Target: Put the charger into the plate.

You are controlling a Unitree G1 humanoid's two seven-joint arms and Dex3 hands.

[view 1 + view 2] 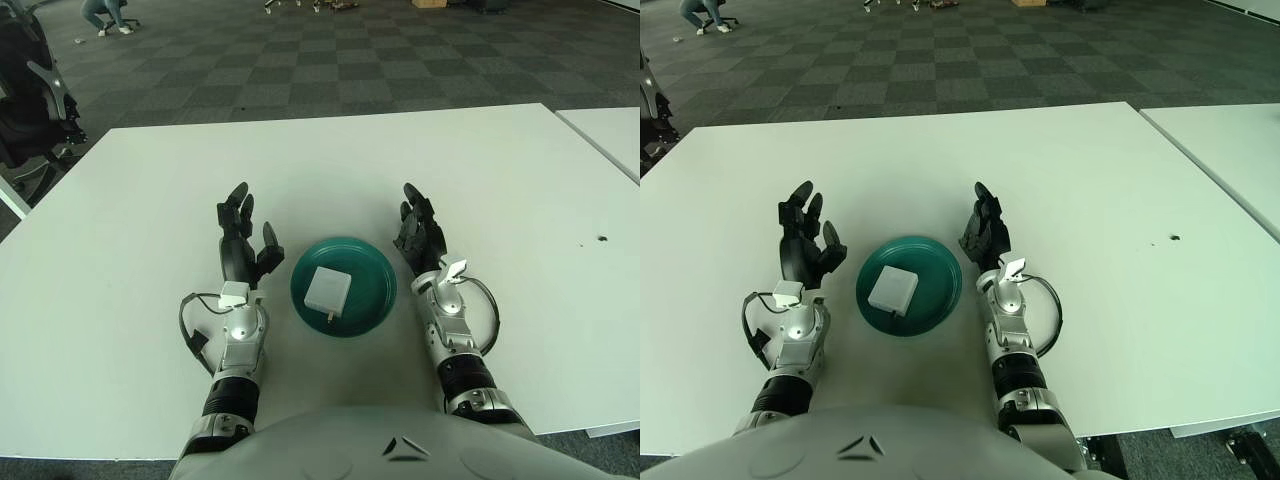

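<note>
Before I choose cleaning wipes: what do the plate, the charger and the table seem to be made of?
Plate: teal, smooth with a soft sheen, probably plastic or glazed ceramic; the look leaves it open. Charger: white matte block with rounded corners, likely moulded plastic. Table: flat, uniformly white and matte, probably a laminate top.

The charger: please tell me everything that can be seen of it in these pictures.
The charger is a small white block, roughly square with rounded corners, and looks like smooth plastic. It lies flat in the middle of the green plate, slightly turned, with a short stub sticking out at its near edge. Only the plate touches it. The left hand shows to the left of the plate and the right hand to its right, both open and clear of the charger.
</note>
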